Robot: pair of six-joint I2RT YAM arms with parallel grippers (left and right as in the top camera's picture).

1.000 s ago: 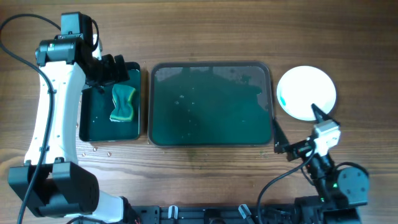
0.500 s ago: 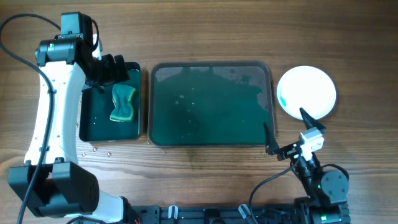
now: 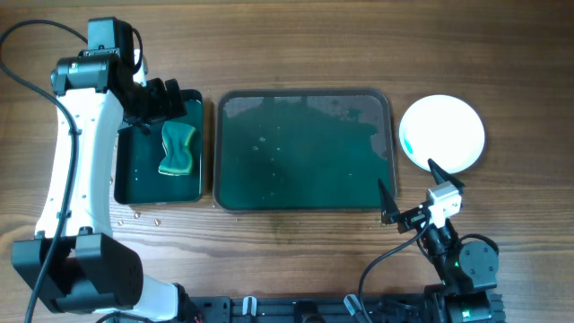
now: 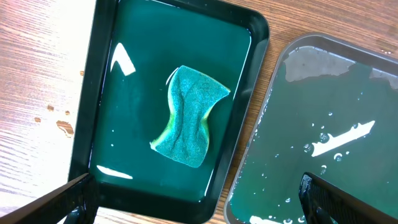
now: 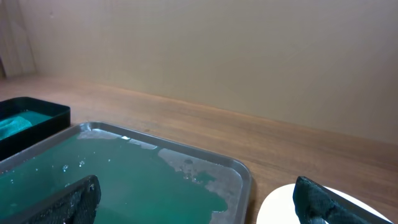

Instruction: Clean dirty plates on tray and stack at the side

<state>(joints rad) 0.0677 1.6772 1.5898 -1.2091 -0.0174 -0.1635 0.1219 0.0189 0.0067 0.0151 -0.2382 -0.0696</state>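
Right gripper pulled back from plate, jaws wide apart, empty; left gripper spread above sponge.

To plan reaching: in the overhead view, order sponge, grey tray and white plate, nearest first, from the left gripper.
1. The sponge, in the black tray beside the left gripper.
2. The grey tray, at the centre.
3. The white plate, far right.
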